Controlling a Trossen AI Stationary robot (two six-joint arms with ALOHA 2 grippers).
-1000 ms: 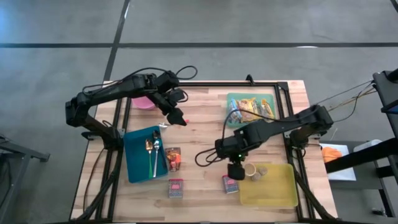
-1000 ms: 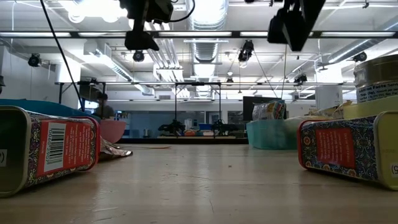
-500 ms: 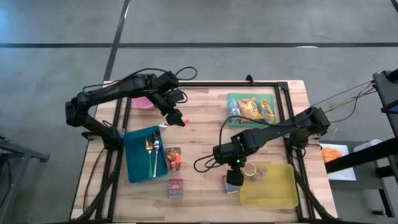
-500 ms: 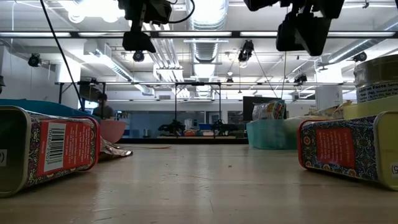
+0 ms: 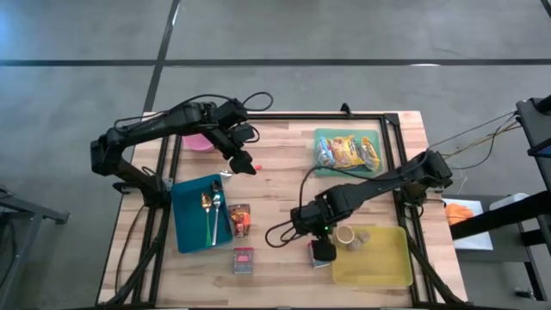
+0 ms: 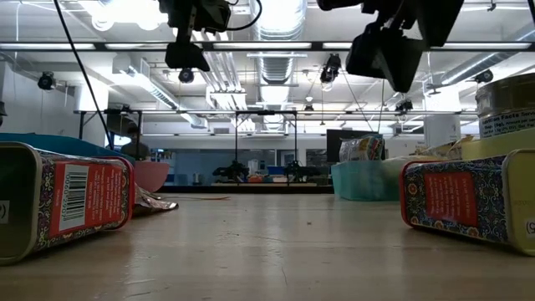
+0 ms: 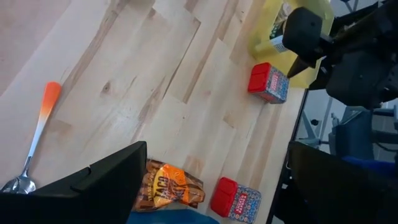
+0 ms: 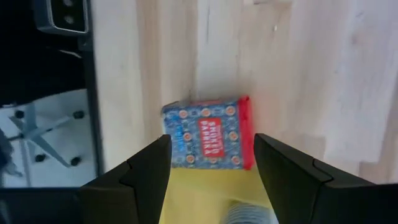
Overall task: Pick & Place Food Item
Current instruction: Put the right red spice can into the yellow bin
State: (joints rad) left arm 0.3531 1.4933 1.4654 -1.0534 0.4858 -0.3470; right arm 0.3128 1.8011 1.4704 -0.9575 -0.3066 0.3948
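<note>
A red-and-blue patterned tin [image 8: 208, 142] lies on its side on the wooden table, close against the yellow tray [image 5: 379, 263]. My right gripper [image 5: 320, 248] hovers part open a little way above this tin [image 5: 318, 254], its fingers [image 8: 134, 180] about half spread and nothing between them. A second such tin [image 5: 244, 260] and an orange snack packet [image 5: 239, 220] lie further left. My left gripper [image 5: 245, 164] waits open, high over the table's middle left, and holds nothing.
A blue tray [image 5: 185, 228] with spoons lies at the left. A teal tray [image 5: 320, 138] of food packets stands at the far right, and a pink bowl [image 5: 200, 143] at the far left. Two small round cans [image 5: 346, 235] sit in the yellow tray. An orange-handled spoon [image 7: 38, 134] lies loose.
My right gripper has moved toward the table's near edge and down, and has rolled a little. It now hangs over the tin beside the yellow tray. Its fingers have stayed equally far apart. The tins have not moved.
</note>
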